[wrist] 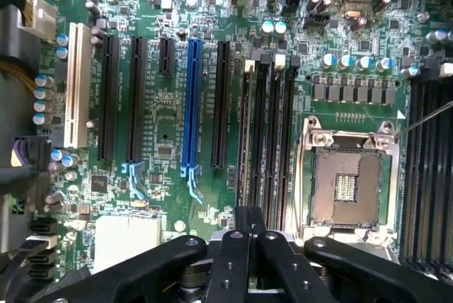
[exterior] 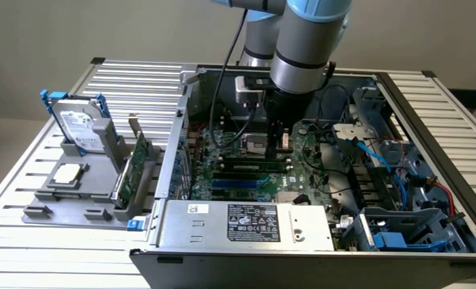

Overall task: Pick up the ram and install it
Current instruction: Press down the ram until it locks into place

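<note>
The ram (exterior: pixel 252 161) is a long dark stick lying along the memory slots on the motherboard (exterior: pixel 302 180) inside the open computer case. In the wrist view its thin dark edge (wrist: pixel 245 140) stands in the outermost of the black memory slots (wrist: pixel 272 133). My gripper (exterior: pixel 280 143) hangs straight down over one end of the stick, next to the CPU socket (wrist: pixel 347 183). Its black fingers (wrist: pixel 239 243) are shut together at that end of the slots (wrist: pixel 249 221). Nothing shows between them. I cannot tell whether the tips touch the ram.
A grey fixture (exterior: pixel 61 201) at the exterior view's left holds a hard drive in a blue bracket (exterior: pixel 81 129), a green expansion card (exterior: pixel 134 165) and a processor (exterior: pixel 67 174). The power supply (exterior: pixel 246 223) sits at the case front. Blue cables and drive bays (exterior: pixel 391 180) crowd the right side.
</note>
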`<state>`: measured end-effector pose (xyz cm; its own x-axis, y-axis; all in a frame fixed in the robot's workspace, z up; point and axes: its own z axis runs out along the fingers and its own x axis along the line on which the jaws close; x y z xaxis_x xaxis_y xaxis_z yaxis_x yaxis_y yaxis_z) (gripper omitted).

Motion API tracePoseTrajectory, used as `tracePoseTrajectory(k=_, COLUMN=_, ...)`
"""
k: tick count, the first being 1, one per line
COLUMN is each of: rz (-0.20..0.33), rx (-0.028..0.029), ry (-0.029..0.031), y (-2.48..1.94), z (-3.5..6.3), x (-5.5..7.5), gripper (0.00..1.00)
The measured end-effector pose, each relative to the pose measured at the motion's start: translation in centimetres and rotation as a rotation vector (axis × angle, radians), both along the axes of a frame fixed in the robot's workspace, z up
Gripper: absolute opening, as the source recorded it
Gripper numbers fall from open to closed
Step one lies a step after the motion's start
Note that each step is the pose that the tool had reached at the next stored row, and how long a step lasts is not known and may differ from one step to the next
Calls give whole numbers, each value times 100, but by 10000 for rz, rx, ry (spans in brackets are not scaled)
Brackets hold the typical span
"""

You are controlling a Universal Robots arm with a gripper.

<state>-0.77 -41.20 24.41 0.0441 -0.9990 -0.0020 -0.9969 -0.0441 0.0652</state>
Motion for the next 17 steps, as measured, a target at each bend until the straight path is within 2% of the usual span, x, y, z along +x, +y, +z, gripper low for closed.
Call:
tracePoseTrajectory(k=8, rz=0, rx=0, ry=1, y=-2, z=57, x=-248, gripper=11)
tracePoseTrajectory(k=17, rz=1, rx=1, ry=0, y=-3, z=58, x=-252, gripper=11)
